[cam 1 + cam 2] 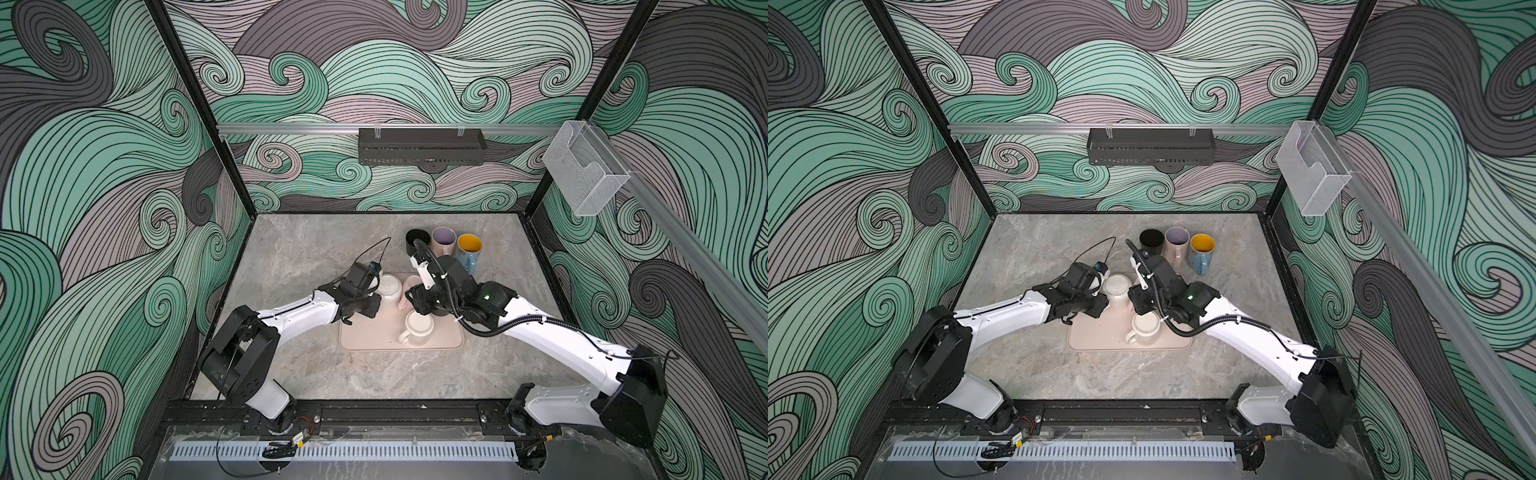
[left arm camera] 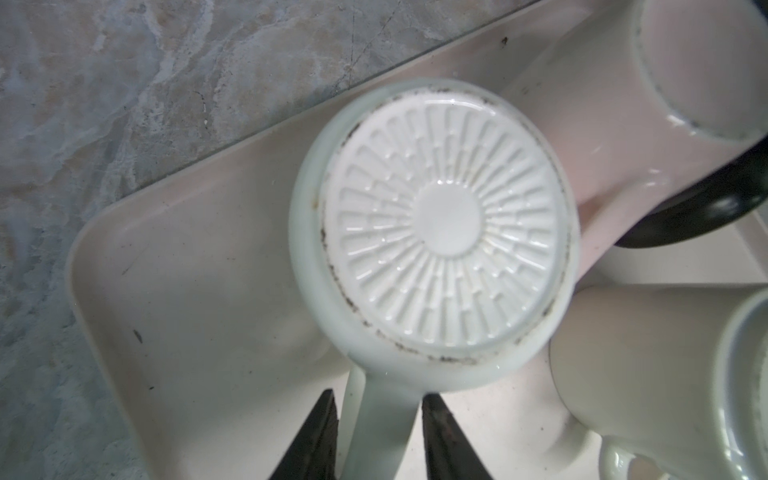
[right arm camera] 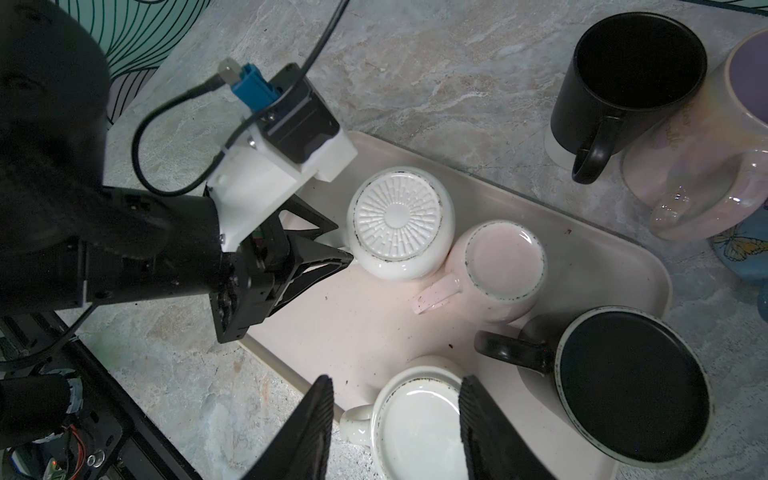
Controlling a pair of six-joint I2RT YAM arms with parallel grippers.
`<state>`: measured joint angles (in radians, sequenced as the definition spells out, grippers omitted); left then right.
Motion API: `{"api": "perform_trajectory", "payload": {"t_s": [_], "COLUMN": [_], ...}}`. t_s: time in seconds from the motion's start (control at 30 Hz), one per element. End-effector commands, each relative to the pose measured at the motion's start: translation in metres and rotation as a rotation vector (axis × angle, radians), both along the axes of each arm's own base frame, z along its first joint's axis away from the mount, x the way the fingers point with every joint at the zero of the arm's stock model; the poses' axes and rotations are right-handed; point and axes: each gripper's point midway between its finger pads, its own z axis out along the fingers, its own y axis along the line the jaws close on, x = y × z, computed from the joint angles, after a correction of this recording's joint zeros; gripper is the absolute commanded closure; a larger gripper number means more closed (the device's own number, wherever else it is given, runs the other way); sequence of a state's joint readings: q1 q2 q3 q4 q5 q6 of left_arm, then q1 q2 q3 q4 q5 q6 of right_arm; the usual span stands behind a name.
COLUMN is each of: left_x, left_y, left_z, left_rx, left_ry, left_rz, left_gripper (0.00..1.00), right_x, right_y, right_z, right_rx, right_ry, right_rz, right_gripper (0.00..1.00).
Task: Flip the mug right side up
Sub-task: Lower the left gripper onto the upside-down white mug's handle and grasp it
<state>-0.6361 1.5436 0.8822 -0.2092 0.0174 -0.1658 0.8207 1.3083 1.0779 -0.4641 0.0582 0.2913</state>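
White mug [image 2: 449, 220] has the outstretched left end effector [image 2: 380, 395] barely spread astride its handle [image 2: 374, 451].

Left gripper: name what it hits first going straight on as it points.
The left gripper would likely first meet the handle of the upside-down white ceramic mug with a ribbed base; the handle sits between its fingers.

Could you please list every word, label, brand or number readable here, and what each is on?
No text is readable anywhere.
The base of the upside-down white mug shows only a ribbed sunburst relief.
The blue mug shows only a butterfly drawing.
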Motion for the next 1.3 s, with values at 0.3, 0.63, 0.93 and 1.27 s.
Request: {"api": "perform_trajectory", "payload": {"t_s": [0.3,0.63,0.93,1.27], "left_x": [0.012,0.019,0.019,0.015], "left_y": [-0.011,-0.012,-0.009,-0.003], "left_z": [-0.005,-0.005,-0.006,0.011], "left_rx": [0.019,0.032,0.052,0.070], "left_ry": [-0.002,-0.013,-0.009,-0.047], "left_rz": [-0.030,-0.021,-0.012,-0.009], "left_gripper": [0.61,0.71,0.81,1.00], "right_x": [0.007,0.007,0.006,0.005], "right_y": [0.003,0.003,0.002,0.005], "right_z": [0.002,0.001,0.001,-0.002], "right_rx": [-0.003,-0.003,0.011,0.038], "right_ry": [-0.030,-0.034,-0.034,-0.029], "right_rz": [-0.010,-0.010,-0.014,-0.017], "right_gripper": [0.50,0.50,0.50,0.50]}}
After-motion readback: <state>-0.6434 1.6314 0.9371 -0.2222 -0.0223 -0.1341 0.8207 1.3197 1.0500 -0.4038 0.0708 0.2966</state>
